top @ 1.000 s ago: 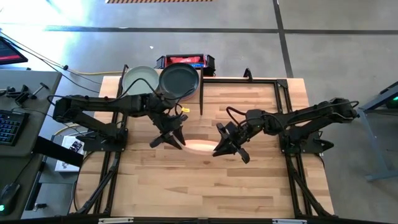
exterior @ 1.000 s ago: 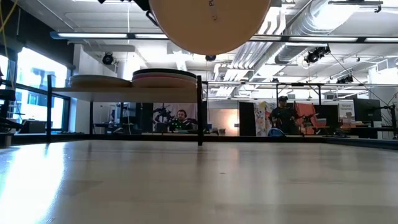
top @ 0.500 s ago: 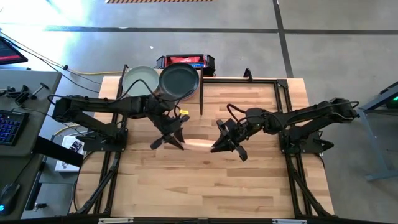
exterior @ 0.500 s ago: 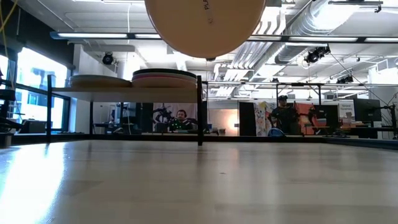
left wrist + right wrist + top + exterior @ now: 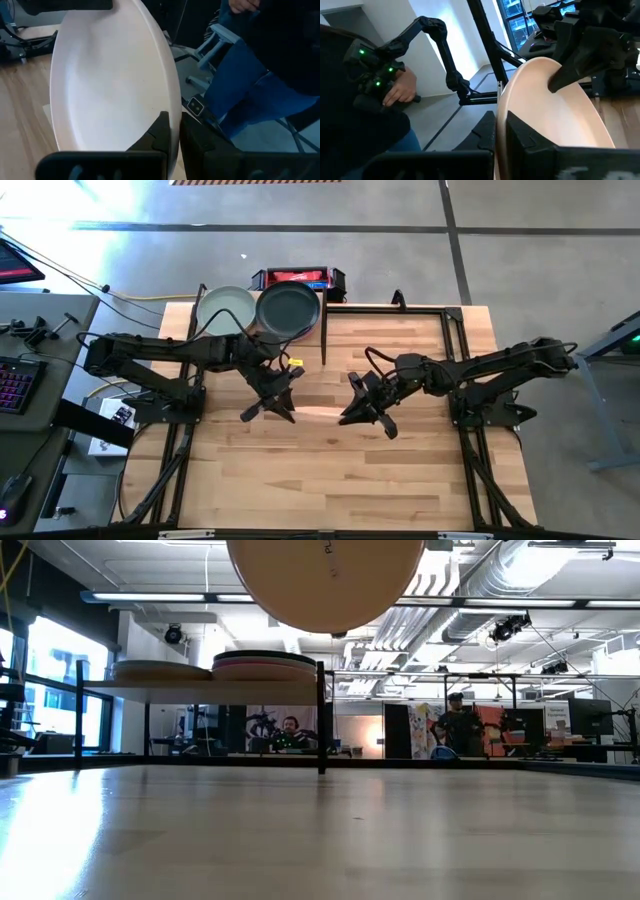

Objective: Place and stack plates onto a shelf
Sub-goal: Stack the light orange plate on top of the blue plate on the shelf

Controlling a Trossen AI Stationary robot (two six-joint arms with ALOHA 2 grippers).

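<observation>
A peach plate [image 5: 315,412] hangs over the middle of the table, tipped almost on edge; in the low view its underside [image 5: 325,580] faces the camera, high above the tabletop. My left gripper [image 5: 272,402] and my right gripper [image 5: 358,412] are shut on opposite sides of it. The shelf [image 5: 200,686] stands at the far left. It carries two stacks of plates, topped by a sage green plate [image 5: 225,310] and a dark green plate [image 5: 290,307]. My left gripper [image 5: 175,120] pinches the plate's rim [image 5: 172,97] between its two fingers, one on the inner face and one on the underside, coming from the table's left. The plate is lifted clear and stands tilted nearly on edge. My right gripper [image 5: 501,117] pinches the opposite rim [image 5: 503,92] between its two fingers, coming from the table's right. The plate is clear of the table, steeply tilted, with my left gripper's fingers [image 5: 570,70] on its left rim.
The shelf's black post [image 5: 323,340] stands just beyond the plate toward the far edge. A black metal frame [image 5: 455,330] borders the tabletop. A red and black box [image 5: 298,277] sits behind the shelf. People [image 5: 455,725] are in the room beyond.
Both grippers have stayed almost in place with the plate held between them. The plate has tipped further onto its edge, showing thinner from above, and has drifted a little toward the shelf side in the low view.
</observation>
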